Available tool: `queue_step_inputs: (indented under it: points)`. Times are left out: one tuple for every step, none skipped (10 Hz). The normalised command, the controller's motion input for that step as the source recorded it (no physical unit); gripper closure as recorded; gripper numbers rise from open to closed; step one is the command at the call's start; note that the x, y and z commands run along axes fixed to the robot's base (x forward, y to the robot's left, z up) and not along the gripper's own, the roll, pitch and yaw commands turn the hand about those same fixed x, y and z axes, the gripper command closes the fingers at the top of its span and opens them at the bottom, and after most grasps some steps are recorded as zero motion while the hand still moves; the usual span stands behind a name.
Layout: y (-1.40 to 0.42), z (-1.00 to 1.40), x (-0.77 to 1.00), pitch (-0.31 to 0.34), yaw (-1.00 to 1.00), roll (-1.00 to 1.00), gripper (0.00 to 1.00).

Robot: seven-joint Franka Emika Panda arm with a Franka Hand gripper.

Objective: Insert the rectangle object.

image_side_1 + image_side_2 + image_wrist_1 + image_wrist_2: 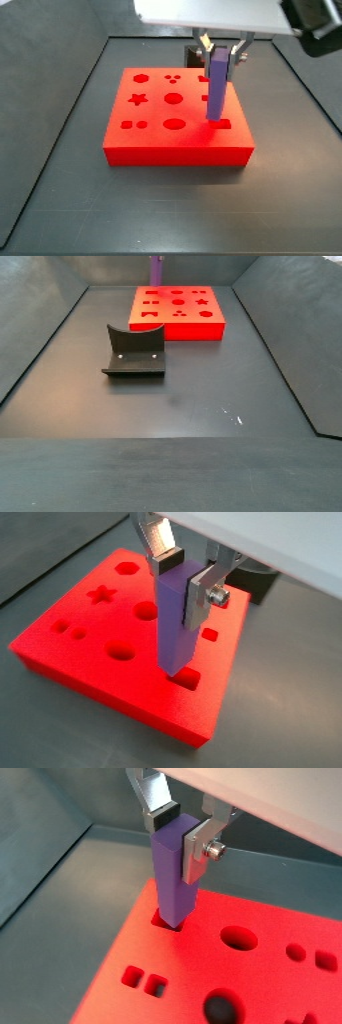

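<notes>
The rectangle object, a slim purple bar (pixel 174 617), stands upright between my gripper's (pixel 185 582) silver fingers (pixel 201 597), which are shut on its upper part. Its lower end is above a rectangular hole (pixel 189 679) near one edge of the red block (pixel 94 642), not inside it (pixel 170 920). In both side views the bar (pixel 215 88) (pixel 156 268) is held above the block (pixel 167 135) (pixel 181 318). The gripper (pixel 221 48) is above the block's right side.
A dark grey curved holder (pixel 134 353) stands on the dark floor in front of the block. The block has several other shaped holes, among them a star (pixel 102 594) and circles (pixel 146 610). Dark tray walls (pixel 40 346) rise around the floor.
</notes>
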Motion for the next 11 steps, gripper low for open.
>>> queue_step_inputs:
  points:
    - [0.13,0.05,0.00,0.159,-0.73,0.12,1.00]
    - [0.16,0.01,0.13,0.086,-0.75,0.07,1.00]
    - [0.15,0.00,0.21,0.027,-0.84,0.00,1.00]
    - [0.16,0.00,0.19,0.043,-0.85,0.00,1.00]
    - [0.15,0.00,0.11,0.103,-0.83,0.00,1.00]
    - [0.13,0.00,0.03,0.179,-0.82,0.00,1.00]
    - [0.11,0.00,0.00,0.236,-0.82,0.00,1.00]
    - [0.04,0.04,0.00,0.273,-0.85,0.00,1.00]
    - [0.00,0.05,0.00,0.270,-0.87,-0.03,1.00]
    - [-0.01,0.13,0.00,0.260,-0.85,-0.09,1.00]
    - [-0.10,0.15,0.10,0.214,-0.83,-0.20,1.00]
